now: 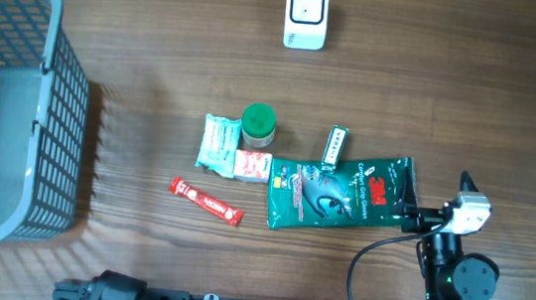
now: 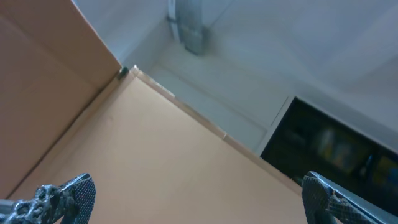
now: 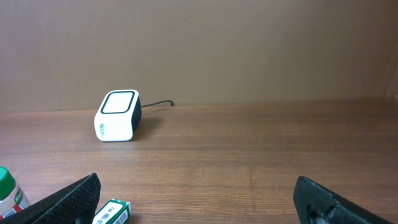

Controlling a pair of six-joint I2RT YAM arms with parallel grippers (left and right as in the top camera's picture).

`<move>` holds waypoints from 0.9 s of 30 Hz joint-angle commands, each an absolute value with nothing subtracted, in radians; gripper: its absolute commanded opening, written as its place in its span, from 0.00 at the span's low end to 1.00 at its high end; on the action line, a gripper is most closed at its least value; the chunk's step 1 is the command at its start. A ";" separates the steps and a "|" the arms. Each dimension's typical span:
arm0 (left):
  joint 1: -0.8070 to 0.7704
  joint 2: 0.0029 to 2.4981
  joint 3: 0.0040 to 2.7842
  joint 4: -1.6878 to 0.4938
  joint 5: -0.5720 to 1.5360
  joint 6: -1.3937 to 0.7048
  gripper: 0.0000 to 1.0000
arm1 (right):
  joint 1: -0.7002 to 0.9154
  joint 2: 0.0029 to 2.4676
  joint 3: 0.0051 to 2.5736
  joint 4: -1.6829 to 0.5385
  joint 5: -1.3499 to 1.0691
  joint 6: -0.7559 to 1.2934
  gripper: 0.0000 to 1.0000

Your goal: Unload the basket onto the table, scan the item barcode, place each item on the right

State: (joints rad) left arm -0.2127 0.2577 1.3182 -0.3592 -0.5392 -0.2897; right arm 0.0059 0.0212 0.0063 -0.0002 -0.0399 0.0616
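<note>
Soft even light; basket casts faint shadow; left wrist view blurry.

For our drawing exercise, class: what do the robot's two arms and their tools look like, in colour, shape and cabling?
The right arm is black with a round joint housing, a white block at its wrist and a looping black cable. The left arm shows only black housing. The right tool has black tapering fingers; the left tool has grey, knobbly ones.
</note>
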 commanded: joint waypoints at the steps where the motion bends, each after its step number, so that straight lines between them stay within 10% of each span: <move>1: -0.168 0.179 1.314 -0.358 -0.525 -0.261 1.00 | 0.010 0.017 0.006 0.002 -0.034 0.055 1.00; 27: -0.093 0.005 1.330 -0.352 -0.542 -0.281 1.00 | 0.010 0.018 0.006 0.002 -0.034 0.055 1.00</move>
